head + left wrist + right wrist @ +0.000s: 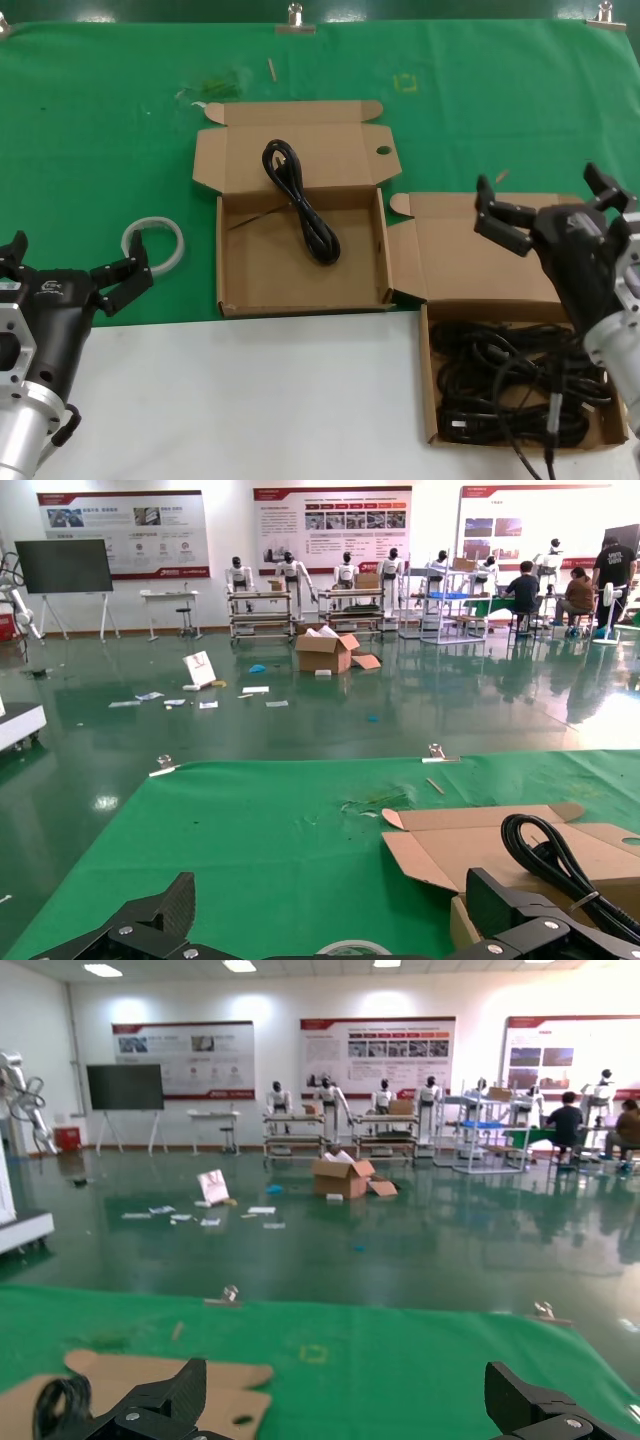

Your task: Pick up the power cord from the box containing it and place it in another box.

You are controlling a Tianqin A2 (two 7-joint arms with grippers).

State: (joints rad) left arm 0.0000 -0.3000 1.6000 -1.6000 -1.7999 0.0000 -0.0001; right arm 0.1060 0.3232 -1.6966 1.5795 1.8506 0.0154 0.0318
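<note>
The power cord (300,200), a long narrow black bundle, lies in the middle cardboard box (250,270), its far end resting on the open lid. It also shows in the left wrist view (545,855) and the right wrist view (60,1400). A second box (428,390) at the right holds a tangle of several black cables (520,390). My right gripper (550,203) is open and empty above that box's lid (460,260); it shows in its own view (350,1400). My left gripper (70,265) is open and empty at the lower left, apart from both boxes, and shows in its own view (335,910).
A white tape ring (153,243) lies on the green cloth (100,120) just beyond my left gripper, and shows in the left wrist view (352,947). A bare white tabletop (250,400) runs along the front. Metal clips (295,18) hold the cloth's far edge.
</note>
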